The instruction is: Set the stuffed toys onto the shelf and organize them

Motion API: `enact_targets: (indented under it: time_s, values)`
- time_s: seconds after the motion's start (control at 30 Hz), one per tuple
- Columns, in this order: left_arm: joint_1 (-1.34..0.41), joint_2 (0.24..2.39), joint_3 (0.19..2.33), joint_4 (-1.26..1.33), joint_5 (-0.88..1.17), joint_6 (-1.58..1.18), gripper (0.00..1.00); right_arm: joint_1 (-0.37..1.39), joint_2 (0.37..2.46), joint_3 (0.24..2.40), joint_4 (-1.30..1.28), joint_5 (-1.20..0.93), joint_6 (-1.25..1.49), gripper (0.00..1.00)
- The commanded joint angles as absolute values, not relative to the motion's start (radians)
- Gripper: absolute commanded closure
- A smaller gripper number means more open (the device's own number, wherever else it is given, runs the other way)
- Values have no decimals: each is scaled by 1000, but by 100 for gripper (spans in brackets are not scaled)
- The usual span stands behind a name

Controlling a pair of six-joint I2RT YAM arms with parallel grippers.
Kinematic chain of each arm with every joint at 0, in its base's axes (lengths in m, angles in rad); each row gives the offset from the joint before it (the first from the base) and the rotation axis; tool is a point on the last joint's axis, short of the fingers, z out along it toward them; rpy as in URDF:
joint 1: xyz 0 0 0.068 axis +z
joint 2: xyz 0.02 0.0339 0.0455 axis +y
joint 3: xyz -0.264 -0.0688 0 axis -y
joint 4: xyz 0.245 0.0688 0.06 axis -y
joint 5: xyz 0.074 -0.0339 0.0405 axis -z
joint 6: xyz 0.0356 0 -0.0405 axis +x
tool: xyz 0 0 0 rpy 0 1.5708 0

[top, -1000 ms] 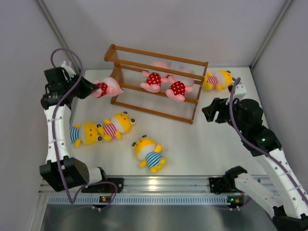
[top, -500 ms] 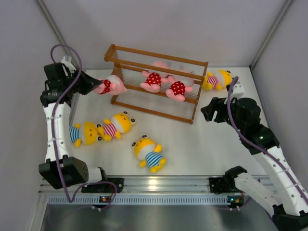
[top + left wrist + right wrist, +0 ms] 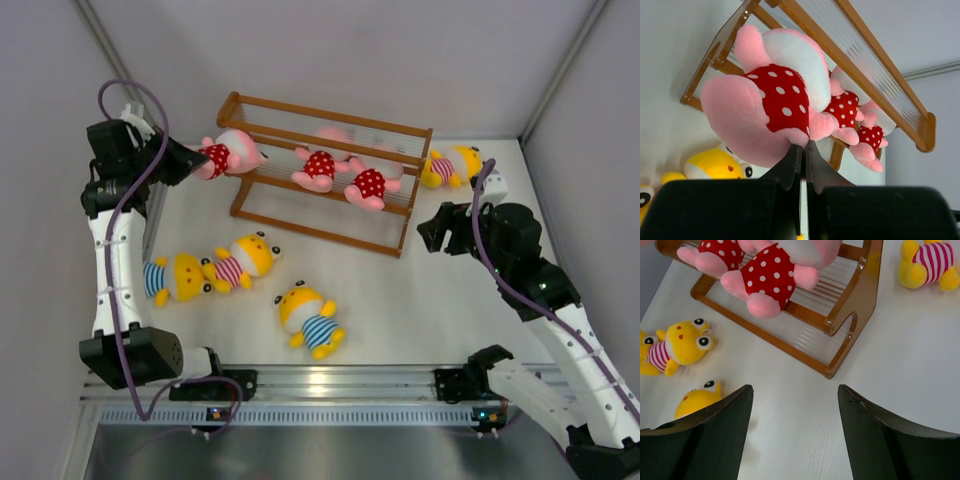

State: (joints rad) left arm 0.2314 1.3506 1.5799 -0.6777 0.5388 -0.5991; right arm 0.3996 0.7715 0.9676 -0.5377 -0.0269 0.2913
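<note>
Pink toy (image 3: 767,107) in red dotted outfit, pinched by a leg in the closed left gripper (image 3: 802,150), hangs just ahead of the fingers at the shelf (image 3: 322,231)'s left end. The tiers lie beyond it. The right gripper (image 3: 795,405), spread and empty, hovers off the far end.

Bright, even light from overhead; only soft shadows under the toys (image 3: 305,318). Glare flares on the rail (image 3: 320,378). My left fingers (image 3: 791,167) look dark and blurred (right fingers (image 3: 700,440) too).
</note>
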Motion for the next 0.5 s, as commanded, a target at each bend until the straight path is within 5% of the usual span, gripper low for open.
enact_targets:
  time_s: [0.0, 0.47]
  values:
    - [193, 1377, 1551, -552, 465, -571, 100, 414, 759, 1000, -476, -18, 287, 31]
    - [92, 1433, 1315, -301, 412, -640, 100, 416, 724, 979, -499, -6, 291, 31]
